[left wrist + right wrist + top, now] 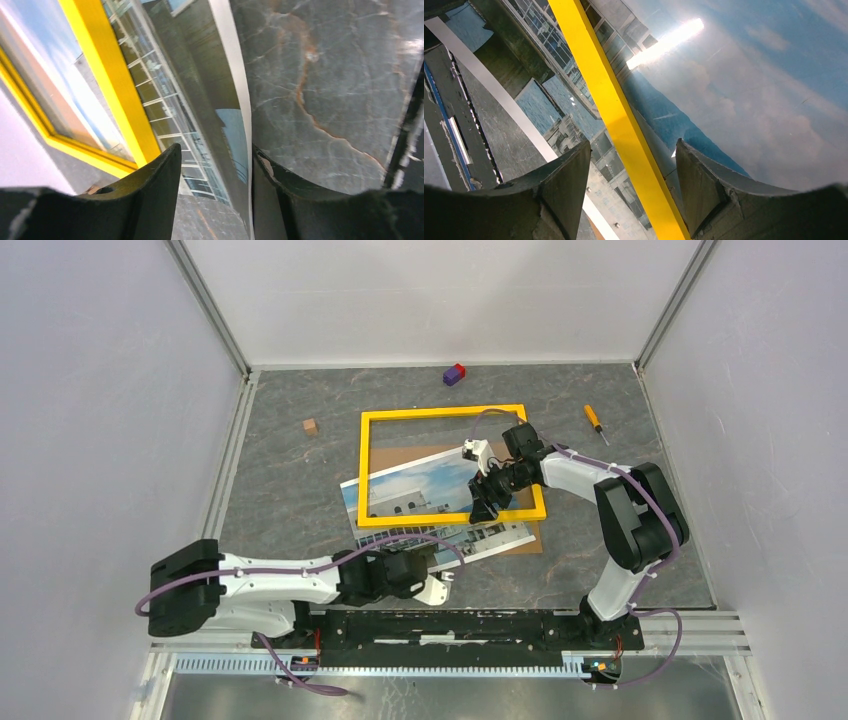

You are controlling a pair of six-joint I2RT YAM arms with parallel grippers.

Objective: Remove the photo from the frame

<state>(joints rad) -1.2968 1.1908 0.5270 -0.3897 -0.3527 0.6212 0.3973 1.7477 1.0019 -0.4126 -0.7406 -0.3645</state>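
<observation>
Inspection of the counter (300,500), mid-task.

The frame (440,412) lies near the centre of the counter, its yellow border whole. The photo (470,538) is not seated in it. It lies skewed beneath the frame, on top of a brown backing board (420,453). Its near strip and left corner stick out past the frame's near and left rails. The sky part of the print shows through the frame's opening.

The right pincer (487,505) is at the near rail, close to the near right corner. Its fingers stand apart astride the yellow rail. The right wrist view shows a gap on one side, so the rail is not clamped. I judge it is placed there to steady or lift the frame so the print can slide free.

The left pincer (440,585) sits at the photo's near edge. Its fingers are also apart, with the white margin of the print running between them and nothing gripped. The position suits a pull toward the near side.

Assessment: the print is loose but overlapped, so the removal is unfinished. The risk is that the frame's weight drags on the print or creases it.
</observation>
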